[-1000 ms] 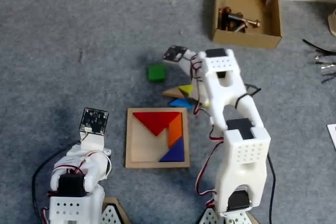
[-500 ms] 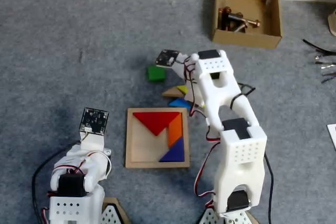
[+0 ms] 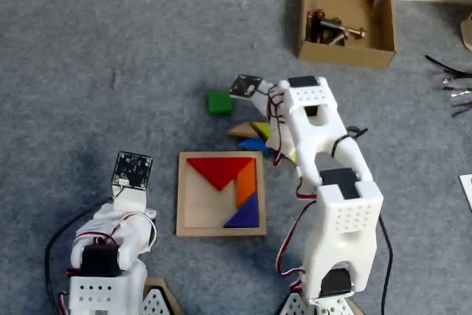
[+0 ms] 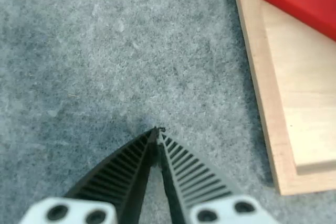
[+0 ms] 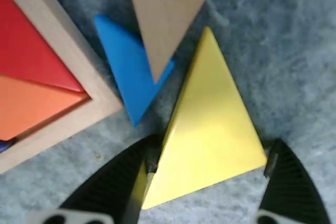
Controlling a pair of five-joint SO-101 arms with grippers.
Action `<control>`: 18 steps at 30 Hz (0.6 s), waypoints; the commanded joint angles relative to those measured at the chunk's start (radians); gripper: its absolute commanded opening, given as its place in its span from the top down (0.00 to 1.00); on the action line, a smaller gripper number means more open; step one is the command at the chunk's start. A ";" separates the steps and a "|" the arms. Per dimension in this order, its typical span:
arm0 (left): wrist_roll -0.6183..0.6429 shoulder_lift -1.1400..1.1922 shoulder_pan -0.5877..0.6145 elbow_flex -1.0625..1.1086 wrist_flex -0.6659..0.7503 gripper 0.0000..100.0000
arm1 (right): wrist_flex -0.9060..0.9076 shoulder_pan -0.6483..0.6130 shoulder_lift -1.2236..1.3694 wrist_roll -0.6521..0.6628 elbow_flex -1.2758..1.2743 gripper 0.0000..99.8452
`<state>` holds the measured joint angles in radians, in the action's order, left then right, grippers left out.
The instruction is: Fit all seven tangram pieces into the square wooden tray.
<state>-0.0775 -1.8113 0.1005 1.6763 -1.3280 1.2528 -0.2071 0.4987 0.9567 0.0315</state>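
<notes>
The square wooden tray holds a red triangle, an orange piece and a dark blue triangle. A green square lies beyond it on the carpet. Between them sit a tan triangle, a light blue piece and a yellow triangle. My right gripper presses on the yellow triangle from both sides, just off the tray's far right corner. Whether the triangle is lifted I cannot tell. My left gripper is shut and empty over bare carpet, beside the tray's rim.
A cardboard box with metal parts stands at the back right. Cables lie at the right edge. The right arm covers the carpet right of the loose pieces. Grey carpet lies open to the left of the tray.
The right arm swung a little toward the green square, then came back nearer the tray. The yellow triangle shifted slightly with it. The left arm kept still.
</notes>
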 commanded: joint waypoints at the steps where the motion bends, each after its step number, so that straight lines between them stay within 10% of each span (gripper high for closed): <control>1: -0.003 -0.007 -0.013 0.019 -0.005 0.99 | 0.004 0.039 -0.019 -0.017 -0.045 0.76; 18: -0.003 -0.007 -0.013 0.019 -0.005 0.99 | 0.081 0.041 -0.024 -0.272 -0.035 0.78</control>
<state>-0.0775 -1.8113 0.1005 1.6763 -1.3280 1.2589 -0.1949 0.4925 0.7495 0.0222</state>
